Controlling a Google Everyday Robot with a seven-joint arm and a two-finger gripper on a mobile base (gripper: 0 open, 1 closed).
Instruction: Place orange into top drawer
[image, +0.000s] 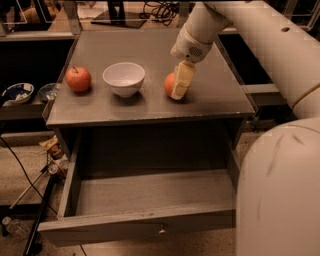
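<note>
The orange (169, 84) sits on the grey table top (150, 50), right of the white bowl (124, 78). My gripper (177, 91) has come down from the upper right onto the orange. Its pale tip covers the orange's right side and hangs above the table top. The top drawer (100, 227) is pulled wide open below the table top. Its inside is bare, and its small metal knob (161, 230) shows on the front panel.
A red apple (78, 79) with a dark stem lies at the table's left. My white arm (260, 45) and base (280, 190) fill the right side. A shelf with dishes (17, 92) stands at the left. Cables and a stand (35, 220) are on the floor.
</note>
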